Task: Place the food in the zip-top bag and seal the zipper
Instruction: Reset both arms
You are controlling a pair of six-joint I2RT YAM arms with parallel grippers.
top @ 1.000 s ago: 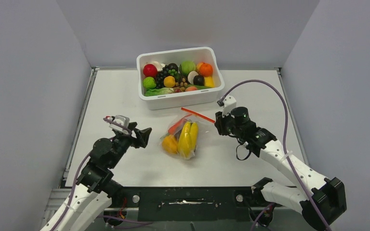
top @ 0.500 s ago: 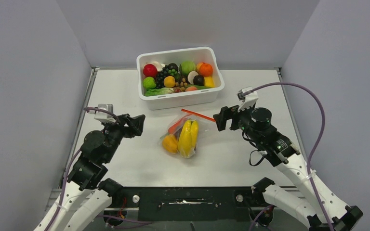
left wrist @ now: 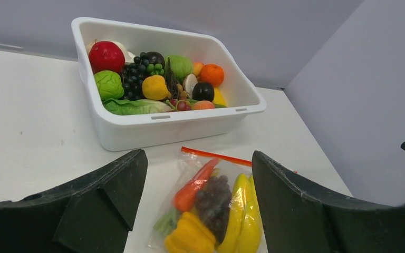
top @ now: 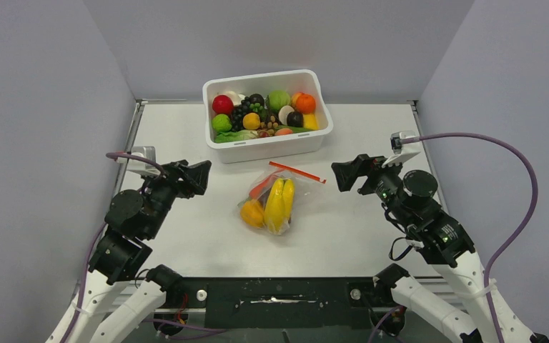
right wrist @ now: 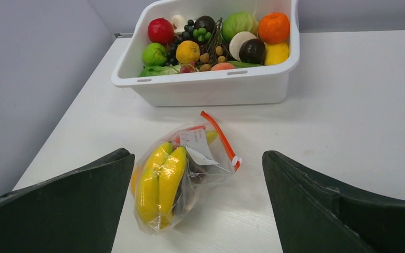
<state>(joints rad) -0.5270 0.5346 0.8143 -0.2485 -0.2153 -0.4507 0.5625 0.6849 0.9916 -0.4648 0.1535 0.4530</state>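
Left gripper (top: pixel 199 173), right gripper (top: pixel 347 174) flank filled zip-top bag (top: pixel 289 193).

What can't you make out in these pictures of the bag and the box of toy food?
Zipper: too thin in every view to tell whether it is sealed end to end.
Grapes: in the top view, almost wholly hidden under the banana bunch.
Bag: near end cut off by the left wrist view's bottom edge.
White tub: lower layers hidden by the toy produce on top.
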